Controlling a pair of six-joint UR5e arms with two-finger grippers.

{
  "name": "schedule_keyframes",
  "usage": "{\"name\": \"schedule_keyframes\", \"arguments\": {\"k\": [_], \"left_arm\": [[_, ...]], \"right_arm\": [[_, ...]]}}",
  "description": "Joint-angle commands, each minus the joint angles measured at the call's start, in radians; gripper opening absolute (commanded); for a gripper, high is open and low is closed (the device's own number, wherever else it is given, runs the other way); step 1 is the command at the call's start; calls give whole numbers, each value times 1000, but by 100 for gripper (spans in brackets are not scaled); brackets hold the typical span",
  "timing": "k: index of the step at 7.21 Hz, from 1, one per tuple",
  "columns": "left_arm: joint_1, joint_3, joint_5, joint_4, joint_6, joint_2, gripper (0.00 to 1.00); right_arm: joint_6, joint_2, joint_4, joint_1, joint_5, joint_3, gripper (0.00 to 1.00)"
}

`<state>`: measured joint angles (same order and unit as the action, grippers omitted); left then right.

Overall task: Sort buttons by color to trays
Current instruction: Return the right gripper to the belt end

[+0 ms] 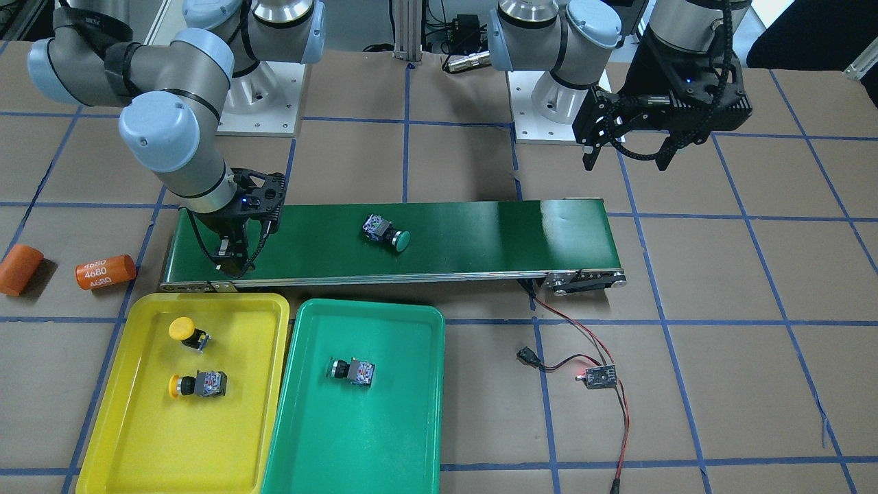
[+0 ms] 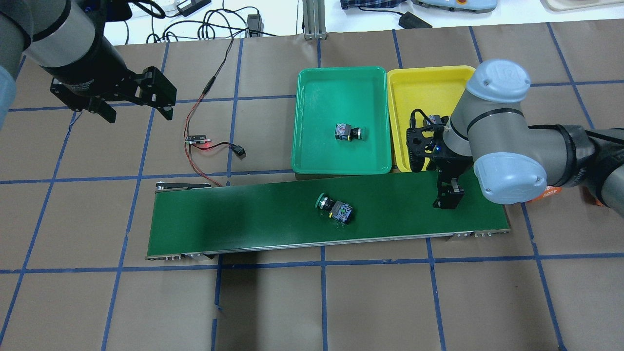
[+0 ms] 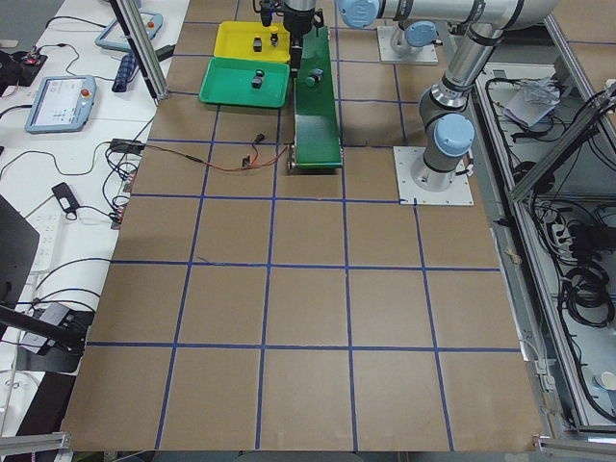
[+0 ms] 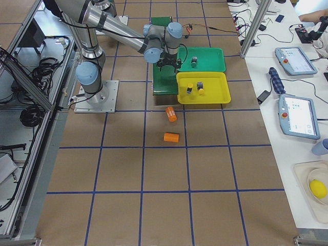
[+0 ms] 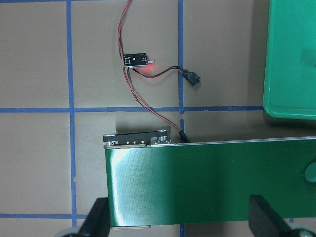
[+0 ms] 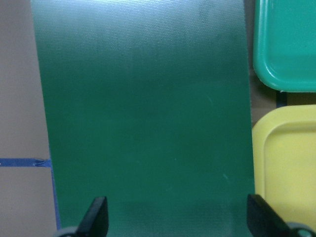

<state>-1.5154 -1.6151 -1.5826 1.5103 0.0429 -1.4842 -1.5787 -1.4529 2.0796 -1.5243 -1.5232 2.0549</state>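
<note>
The last unsorted green button [image 1: 386,233] lies on its side near the middle of the conveyor belt [image 1: 480,233], its cap turned toward the belt's tray-side edge. My right tool [image 2: 449,199] hangs low over the belt's end next to the yellow tray [image 1: 137,425], fingers spread wide with nothing between them. The left tool [image 1: 626,163] is open and empty too, held high off the belt's opposite end. Both yellow buttons [image 1: 188,333] [image 1: 197,384] sit in the yellow tray along the belt's outer edge, and the second green button [image 1: 351,370] is in the green tray [image 1: 411,425] beside the belt's middle. My main worry is timing. I can't tell whether the belt is running, though the controller board [image 1: 595,376] off the belt's far end shows a red light. If the button is travelling, a late close would catch only the rounded cap, which I'd expect to squirt out or roll off the belt's edge onto the worktop [image 1: 720,288]. The other risk is placement, since the yellow tray is the nearer one to this end of the belt and an early release would put green in yellow. Dropping onto the button already in the green tray could knock it around.
</note>
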Motion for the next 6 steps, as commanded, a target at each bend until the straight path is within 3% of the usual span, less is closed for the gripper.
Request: {"name": "schedule_keyframes", "arguments": {"k": [1, 3, 6], "left_arm": [[-3, 1, 0, 5, -2, -8, 100], [-6, 11, 50, 1, -15, -28, 100], [-6, 27, 30, 41, -14, -27, 100]], "right_arm": [[19, 0, 54, -4, -6, 28, 100], [19, -11, 53, -33, -6, 30, 100], [20, -14, 56, -33, -6, 50, 100]]}}
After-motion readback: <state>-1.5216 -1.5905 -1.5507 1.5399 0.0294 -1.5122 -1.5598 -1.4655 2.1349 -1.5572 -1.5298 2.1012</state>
